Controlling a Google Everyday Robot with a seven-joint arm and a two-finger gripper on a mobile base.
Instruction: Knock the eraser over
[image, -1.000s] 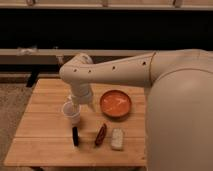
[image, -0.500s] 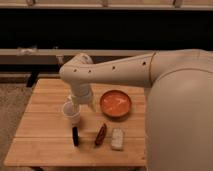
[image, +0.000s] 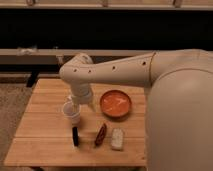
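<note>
The eraser (image: 75, 136) is a small black block standing on the wooden table (image: 45, 107), near the front and left of centre. My gripper (image: 71, 113) hangs from the white arm (image: 115, 72) directly above and just behind the eraser, well clear of its top end. A reddish-brown oblong item (image: 101, 134) lies to the right of the eraser. A pale whitish-grey block (image: 117, 138) lies further right.
An orange plate (image: 116, 103) sits on the table behind the reddish-brown item. The robot's large white body (image: 180, 120) fills the right side of the view. A dark rail and shelf run behind the table.
</note>
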